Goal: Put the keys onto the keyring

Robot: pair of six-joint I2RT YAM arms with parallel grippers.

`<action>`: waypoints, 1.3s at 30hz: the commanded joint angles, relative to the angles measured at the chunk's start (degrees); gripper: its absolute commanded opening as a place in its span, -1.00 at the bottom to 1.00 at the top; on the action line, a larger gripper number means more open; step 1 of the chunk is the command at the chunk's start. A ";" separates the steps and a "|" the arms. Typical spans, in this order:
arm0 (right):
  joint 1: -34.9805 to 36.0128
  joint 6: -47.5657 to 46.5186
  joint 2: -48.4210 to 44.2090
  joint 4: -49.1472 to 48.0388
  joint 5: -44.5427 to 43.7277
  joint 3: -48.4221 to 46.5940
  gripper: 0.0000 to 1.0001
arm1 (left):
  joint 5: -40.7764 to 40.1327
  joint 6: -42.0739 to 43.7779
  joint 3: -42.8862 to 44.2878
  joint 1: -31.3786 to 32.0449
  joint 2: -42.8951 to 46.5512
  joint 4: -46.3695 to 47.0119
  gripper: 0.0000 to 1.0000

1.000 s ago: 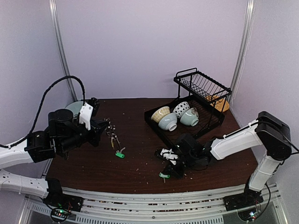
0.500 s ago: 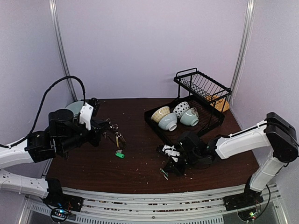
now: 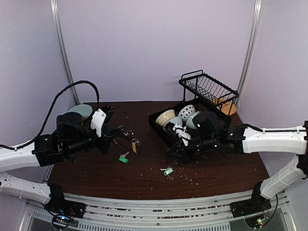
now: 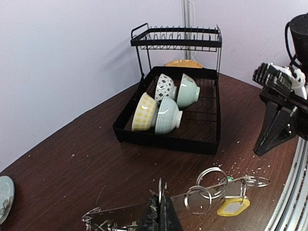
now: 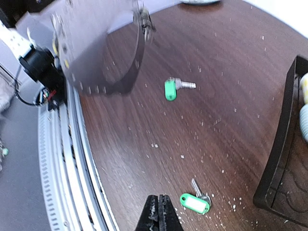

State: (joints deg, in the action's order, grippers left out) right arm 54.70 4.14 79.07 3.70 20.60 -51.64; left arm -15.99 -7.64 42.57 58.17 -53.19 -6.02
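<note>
My left gripper (image 3: 118, 136) is shut on the keyring (image 4: 120, 208), a thin silver wire held above the table's left side. In the left wrist view my left gripper (image 4: 161, 211) pinches the wire, which carries small split rings (image 4: 210, 176) and a yellow-headed key (image 4: 233, 207). That key also shows from above (image 3: 134, 145). My right gripper (image 3: 173, 150) is shut and empty, raised above the table centre. In the right wrist view it (image 5: 159, 212) hovers beside a green-tagged key (image 5: 195, 203) lying on the table. A second green-tagged key (image 5: 171, 89) lies further left. From above they show as the near key (image 3: 168, 171) and the far one (image 3: 124, 158).
A black dish rack (image 3: 158, 126) holding several bowls (image 3: 173, 125) stands at the back right, just behind my right wrist. A plate (image 3: 79, 111) lies at the far left. Crumbs dot the brown table (image 3: 144, 168). The metal rail (image 5: 62, 159) runs along the near edge.
My right gripper has risen and moved back toward the rack, leaving a green-tagged key on the table. My left gripper has moved right with the keyring.
</note>
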 commanded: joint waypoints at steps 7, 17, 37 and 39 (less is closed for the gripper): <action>-1.65 0.59 3.90 7.81 -5.32 -4.00 -1.00 | -0.47 1.27 0.74 0.45 0.74 7.43 -1.00; -5.30 13.67 16.88 3.57 -6.57 -2.98 -0.22 | -1.60 -0.61 0.06 0.45 0.52 5.97 -1.00; -3.84 12.82 22.90 2.46 2.44 -1.10 -0.31 | -1.55 -0.50 -0.03 0.45 0.57 5.32 -1.00; -3.51 12.66 22.21 3.11 2.62 -1.12 -0.31 | -1.46 -0.49 0.02 0.45 0.51 5.38 -1.00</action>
State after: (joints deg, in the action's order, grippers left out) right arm 50.19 16.95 102.52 3.46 20.84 -54.00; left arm -16.95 -7.68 42.52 58.50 -53.28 -3.60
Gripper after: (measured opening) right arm 0.346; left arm 0.005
